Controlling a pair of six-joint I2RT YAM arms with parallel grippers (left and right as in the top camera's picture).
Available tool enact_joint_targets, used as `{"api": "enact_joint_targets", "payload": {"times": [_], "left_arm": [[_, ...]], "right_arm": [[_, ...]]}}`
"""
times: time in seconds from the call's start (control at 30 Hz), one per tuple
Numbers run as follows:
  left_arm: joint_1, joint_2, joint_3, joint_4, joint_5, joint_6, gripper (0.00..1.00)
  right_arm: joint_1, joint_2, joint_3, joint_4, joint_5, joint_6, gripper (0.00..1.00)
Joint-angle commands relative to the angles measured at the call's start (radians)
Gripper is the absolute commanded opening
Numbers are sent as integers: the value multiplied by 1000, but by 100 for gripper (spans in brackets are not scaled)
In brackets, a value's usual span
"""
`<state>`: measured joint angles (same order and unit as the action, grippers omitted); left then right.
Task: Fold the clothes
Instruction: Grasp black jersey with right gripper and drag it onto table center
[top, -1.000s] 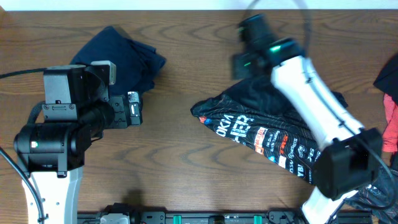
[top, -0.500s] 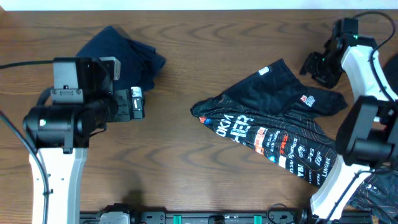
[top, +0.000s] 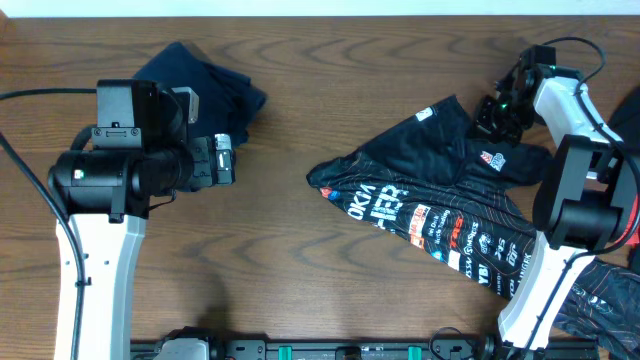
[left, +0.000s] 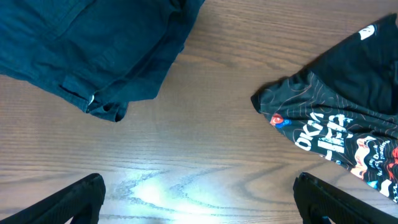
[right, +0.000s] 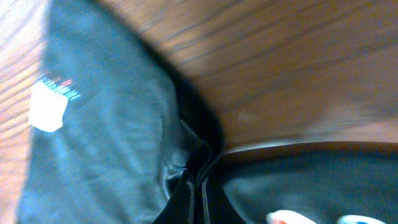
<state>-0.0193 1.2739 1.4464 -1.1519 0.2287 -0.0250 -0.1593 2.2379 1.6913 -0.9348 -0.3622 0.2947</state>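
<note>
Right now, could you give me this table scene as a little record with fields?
Surface: wooden table
Garment to fold: black jersey, crumpled, not yet folded, right of centre
Other garment: dark blue garment, bunched, far left
Left gripper: open, empty, above bare wood
Right gripper: shut at the jersey's upper edge; whether it pinches fabric is unclear

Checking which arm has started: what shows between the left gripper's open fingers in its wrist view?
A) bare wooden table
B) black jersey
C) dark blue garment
A: between the fingers of the left gripper only bare table shows; the dark blue garment and jersey lie off to either side.
</note>
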Motion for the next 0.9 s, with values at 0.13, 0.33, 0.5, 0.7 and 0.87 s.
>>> {"api": "enact_joint_targets", "payload": {"times": [0.13,0.33,0.5,0.7,0.87], "left_arm": [[-4,7,18,5,13,13,98],[-4,7,18,14,84,14,98],[-4,-12,19,4,24,14,98],[-4,-107,52,-29,-183,13,98],[-4,-212,99,-41,-267,13,98]], "right_arm": [[35,-123,3,-43,-258,-134,1],[166,-268,3,-90,-392,-281,1],[391,-330,3,-134,-389,-296,1],[708,-328,3,-148,-299,-283,1],[959,-328,3,-167,-163,-281,1]]}}
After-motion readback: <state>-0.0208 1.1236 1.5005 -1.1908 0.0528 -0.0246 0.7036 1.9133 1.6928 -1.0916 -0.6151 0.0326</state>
